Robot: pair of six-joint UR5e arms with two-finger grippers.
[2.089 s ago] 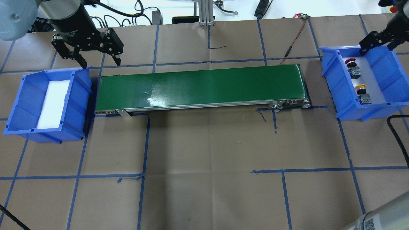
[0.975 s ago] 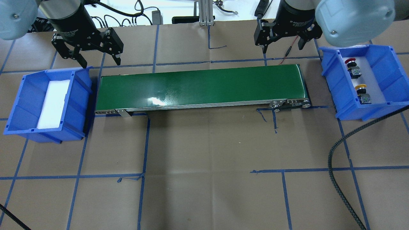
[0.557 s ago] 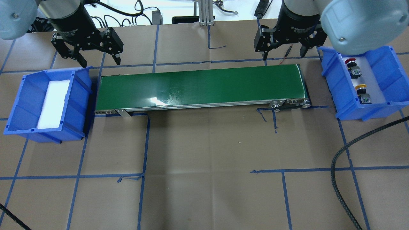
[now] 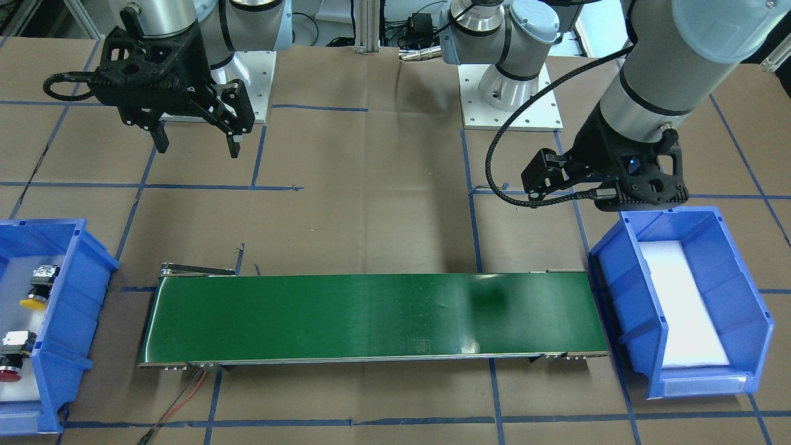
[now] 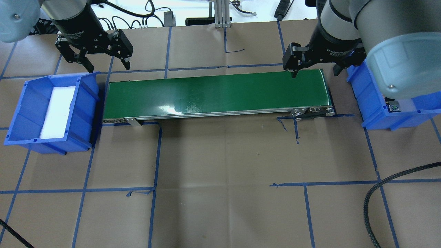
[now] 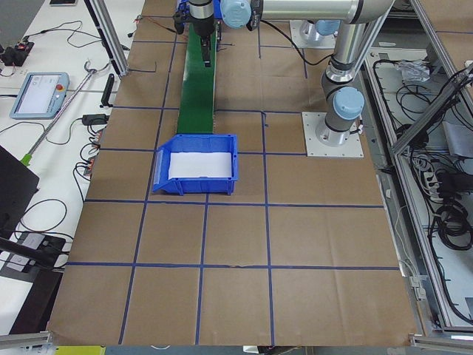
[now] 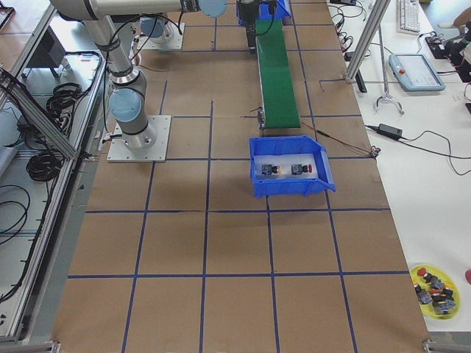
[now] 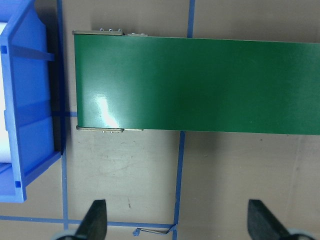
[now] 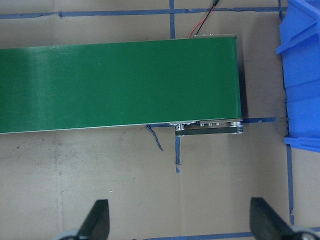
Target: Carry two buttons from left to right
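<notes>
The two buttons lie in the blue right bin (image 4: 80, 259). The yellow-capped button (image 4: 34, 295) and the red-capped button (image 4: 9, 368) both rest on white foam. They also show in the exterior right view, the yellow one (image 7: 268, 170) and the red one (image 7: 300, 169). In the overhead view my right arm hides them, apart from one grey terminal end (image 5: 393, 107). My right gripper (image 5: 314, 70) is open and empty above the far right end of the green belt (image 5: 217, 93). My left gripper (image 5: 100, 63) is open and empty behind the belt's left end.
The blue left bin (image 5: 27, 103) holds only a white foam pad. Both wrist views look down on the belt ends between open fingers. A black cable (image 5: 379, 193) loops over the table at the front right. A red wire (image 4: 185, 389) runs from the belt.
My right arm has swung left from over the right bin, then come forward over the belt's right end, and now hides the buttons from above. My left arm has not moved.
</notes>
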